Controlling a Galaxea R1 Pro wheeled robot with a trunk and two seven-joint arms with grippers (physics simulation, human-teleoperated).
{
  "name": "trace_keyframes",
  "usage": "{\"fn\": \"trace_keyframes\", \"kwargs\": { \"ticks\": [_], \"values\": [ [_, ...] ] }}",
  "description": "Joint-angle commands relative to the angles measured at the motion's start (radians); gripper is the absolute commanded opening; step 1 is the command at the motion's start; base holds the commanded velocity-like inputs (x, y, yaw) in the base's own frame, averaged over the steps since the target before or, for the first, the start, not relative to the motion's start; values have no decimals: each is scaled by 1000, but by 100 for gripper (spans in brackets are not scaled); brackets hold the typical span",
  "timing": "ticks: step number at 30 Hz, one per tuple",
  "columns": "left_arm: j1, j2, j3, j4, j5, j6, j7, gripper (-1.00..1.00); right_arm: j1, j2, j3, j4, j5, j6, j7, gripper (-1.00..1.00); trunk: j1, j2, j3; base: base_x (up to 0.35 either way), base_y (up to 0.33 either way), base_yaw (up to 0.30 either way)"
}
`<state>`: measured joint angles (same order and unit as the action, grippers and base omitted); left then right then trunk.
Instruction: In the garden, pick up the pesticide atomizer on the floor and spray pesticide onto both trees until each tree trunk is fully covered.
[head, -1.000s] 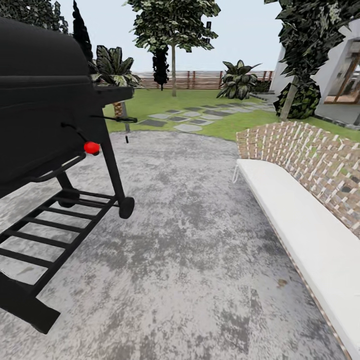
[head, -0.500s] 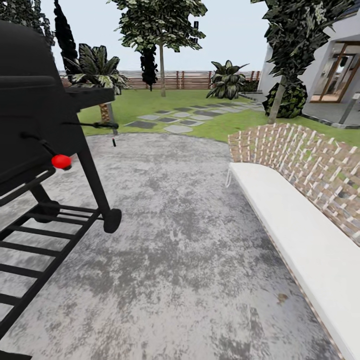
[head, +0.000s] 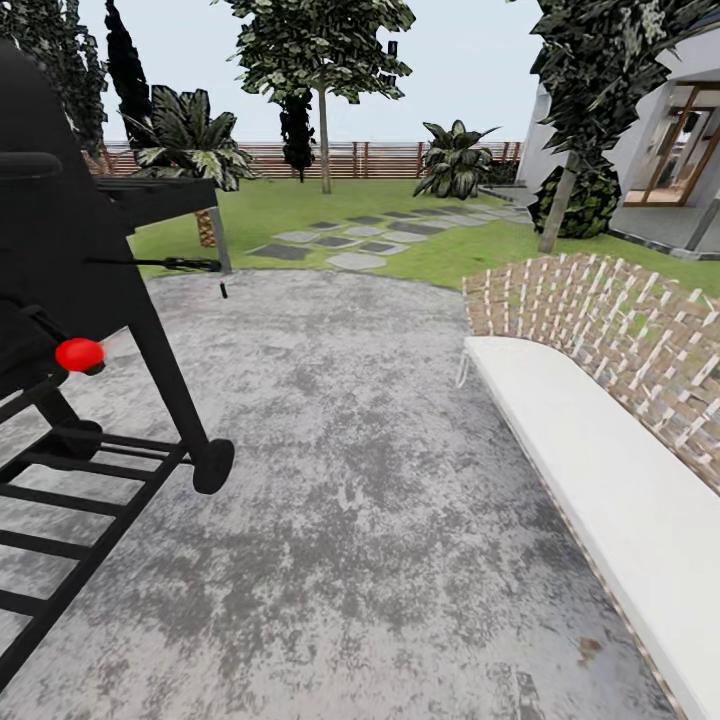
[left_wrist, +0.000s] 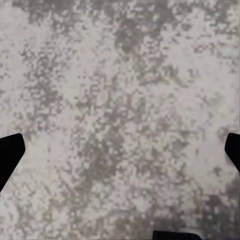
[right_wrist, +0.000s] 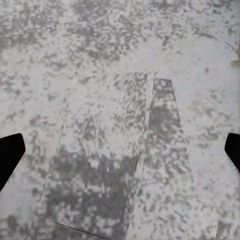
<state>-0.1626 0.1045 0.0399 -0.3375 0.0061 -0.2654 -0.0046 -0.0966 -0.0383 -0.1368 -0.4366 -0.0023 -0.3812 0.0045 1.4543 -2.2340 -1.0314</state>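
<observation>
A black grill (head: 70, 300), cut off at the left edge, and a white bench (head: 600, 480) flank mottled paving, the garden (head: 300, 205) lawn lying beyond, while each wrist view shows the left pincer (left_wrist: 120, 150) and right pincer (right_wrist: 120, 150) spread wide, empty, only tips visible.

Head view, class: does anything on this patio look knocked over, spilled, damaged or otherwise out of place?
Nothing stands out. The black grill stands upright on its wheel at the left, the white bench with its woven back sits squarely along the right, and the grey paving between them shows only mottled staining and a small black object near its far edge. The stepping stones lie flat in the lawn.
</observation>
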Motion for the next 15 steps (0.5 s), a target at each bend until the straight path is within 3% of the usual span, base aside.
{"fn": "trace_keyframes", "kwargs": {
  "ticks": [1, 15],
  "values": [
    [0, 0, 0, 0, 0, 0, 0, 100, 0, 0, 0, 1, 0, 0, 0, 100, 0, 0, 0, 338, 0, 0],
    [0, -1, 0, 0, 0, 0, 0, 100, 0, -3, -2, 7, 3, 1, 2, 100, 0, 0, 0, 338, 0, 0]
  ]
}}
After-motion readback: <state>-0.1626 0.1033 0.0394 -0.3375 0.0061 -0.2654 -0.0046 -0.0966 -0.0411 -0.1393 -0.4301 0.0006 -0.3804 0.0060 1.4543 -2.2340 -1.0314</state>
